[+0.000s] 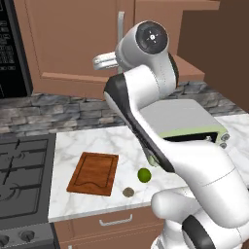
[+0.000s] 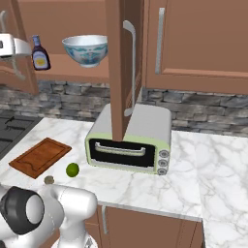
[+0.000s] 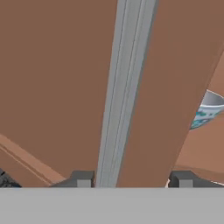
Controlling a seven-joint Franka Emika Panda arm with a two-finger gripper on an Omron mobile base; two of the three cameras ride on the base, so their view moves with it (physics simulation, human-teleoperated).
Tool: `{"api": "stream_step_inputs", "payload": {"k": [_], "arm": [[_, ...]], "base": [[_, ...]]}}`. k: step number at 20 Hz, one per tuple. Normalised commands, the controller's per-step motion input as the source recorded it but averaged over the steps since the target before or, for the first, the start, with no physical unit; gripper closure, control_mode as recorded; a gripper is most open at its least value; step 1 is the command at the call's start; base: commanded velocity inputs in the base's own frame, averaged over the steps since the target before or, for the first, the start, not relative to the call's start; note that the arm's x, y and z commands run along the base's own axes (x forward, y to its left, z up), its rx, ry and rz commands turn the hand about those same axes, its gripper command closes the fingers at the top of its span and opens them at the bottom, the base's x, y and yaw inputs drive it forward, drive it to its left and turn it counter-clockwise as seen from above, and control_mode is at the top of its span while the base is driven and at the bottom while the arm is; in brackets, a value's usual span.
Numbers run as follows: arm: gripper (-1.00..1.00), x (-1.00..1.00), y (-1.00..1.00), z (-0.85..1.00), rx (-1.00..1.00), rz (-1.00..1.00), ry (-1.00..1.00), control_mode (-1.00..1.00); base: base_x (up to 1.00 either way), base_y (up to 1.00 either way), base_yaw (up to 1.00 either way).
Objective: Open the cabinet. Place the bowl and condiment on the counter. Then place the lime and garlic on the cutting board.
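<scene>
Across the hand view's centre ran the cabinet (image 3: 57,87) handle (image 3: 124,87), between the gripper's (image 3: 132,180) parted fingers (image 3: 82,178), grip uncertain; in the right base view, bowl (image 2: 85,49) and condiment (image 2: 40,54) sat upper left; lime (image 2: 72,169) lower left.

Bowl (image 3: 209,109) half hidden behind the cabinet (image 3: 57,87) door; fingers (image 3: 83,178) cut off low.

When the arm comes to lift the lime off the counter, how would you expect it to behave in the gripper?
The lime looks like a smooth round ball, so it would probably roll across the counter if nudged off-centre. Its glossy skin may slip between the fingers. It seems small and probably light, with the garlic close beside it, likely easy to knock.
</scene>
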Motion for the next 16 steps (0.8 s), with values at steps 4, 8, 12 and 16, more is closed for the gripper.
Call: {"api": "stream_step_inputs", "payload": {"k": [4, 8, 12, 16], "arm": [[1.0, -1.0, 1.0, -0.22, -0.07, 0.0, 0.0, -1.0], [1.0, -1.0, 1.0, -0.17, -0.09, 0.0, 0.0, -1.0], [-1.0, -0.98, 0.62, 0.04, -0.01, -0.03, 0.01, -1.0], [-1.0, -0.97, -0.71, 0.28, 0.19, -0.02, 0.01, -1.0]], "base": [[0.0, 0.0, 0.0], [0.0, 0.0, 0.0], [0.0, 0.0, 0.0], [0.0, 0.0, 0.0]]}}
